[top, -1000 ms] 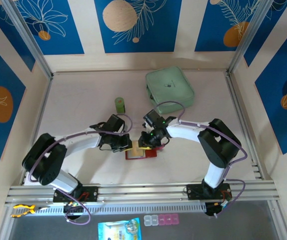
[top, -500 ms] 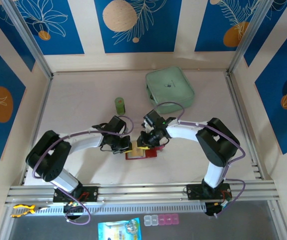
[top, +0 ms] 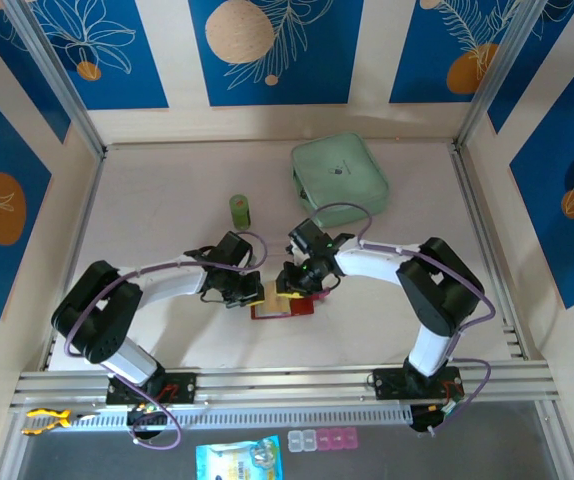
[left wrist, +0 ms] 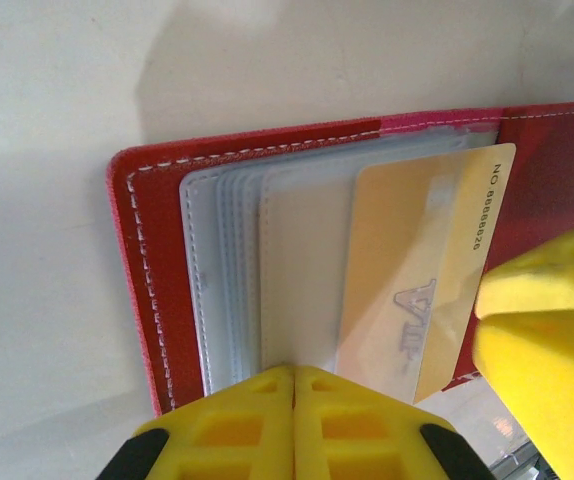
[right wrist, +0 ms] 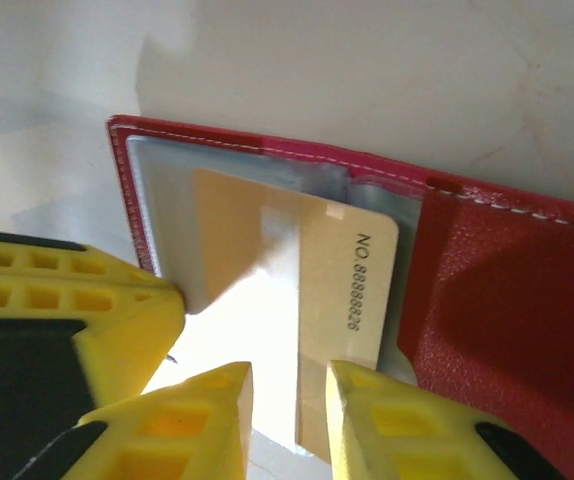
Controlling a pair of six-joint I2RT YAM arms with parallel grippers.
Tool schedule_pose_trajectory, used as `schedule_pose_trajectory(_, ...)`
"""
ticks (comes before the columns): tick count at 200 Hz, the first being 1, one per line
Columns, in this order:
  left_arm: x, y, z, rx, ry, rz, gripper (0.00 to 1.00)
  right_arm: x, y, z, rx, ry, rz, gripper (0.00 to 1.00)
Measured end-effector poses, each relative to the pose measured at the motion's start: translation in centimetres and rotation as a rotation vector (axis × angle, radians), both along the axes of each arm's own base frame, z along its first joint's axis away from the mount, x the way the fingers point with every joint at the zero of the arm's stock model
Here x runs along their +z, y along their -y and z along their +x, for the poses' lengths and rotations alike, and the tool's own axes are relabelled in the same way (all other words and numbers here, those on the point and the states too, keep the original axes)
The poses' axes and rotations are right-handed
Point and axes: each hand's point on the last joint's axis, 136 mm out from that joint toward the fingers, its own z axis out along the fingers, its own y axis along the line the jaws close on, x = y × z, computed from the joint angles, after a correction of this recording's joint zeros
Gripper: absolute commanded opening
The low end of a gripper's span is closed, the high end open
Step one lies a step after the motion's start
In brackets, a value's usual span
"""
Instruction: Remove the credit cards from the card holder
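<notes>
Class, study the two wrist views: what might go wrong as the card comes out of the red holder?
The right gripper stands slightly open over the card, which may slip and stay partly in its sleeve. The shut left gripper touches only the edge of the holder, which may slide along.

Right claw (right wrist: 289, 388) partly hides the credit card (right wrist: 302, 265); card holder (right wrist: 512, 300) cropped.

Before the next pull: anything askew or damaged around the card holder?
No damage. One tan credit card sticks partly out of its clear sleeve, slightly tilted, in the open red card holder; nothing else stands out.
</notes>
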Motion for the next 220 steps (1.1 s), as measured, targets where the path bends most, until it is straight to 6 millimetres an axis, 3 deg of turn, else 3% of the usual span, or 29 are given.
schedule_pose_trajectory(24, 0.0, -0.1, -0.1, 0.000, -0.003, 0.004, 0.07, 0.9, 0.1, 0.1, -0.002, 0.025, 0.022, 0.37)
schedule_pose_trajectory(58, 0.4, -0.3, -0.2, -0.001, -0.001, 0.010, 0.07, 0.9, 0.8, 0.2, -0.005, 0.033, 0.022, 0.37)
schedule_pose_trajectory(120, 1.9, 1.1, 0.7, -0.016, 0.029, -0.030, 0.07, 0.0, 1.1, -0.3, 0.002, 0.011, 0.054, 0.29)
schedule_pose_trajectory(220, 0.3, 1.7, 0.2, -0.037, -0.004, -0.018, 0.05, -1.0, 1.5, 0.2, -0.025, -0.021, 0.068, 0.26)
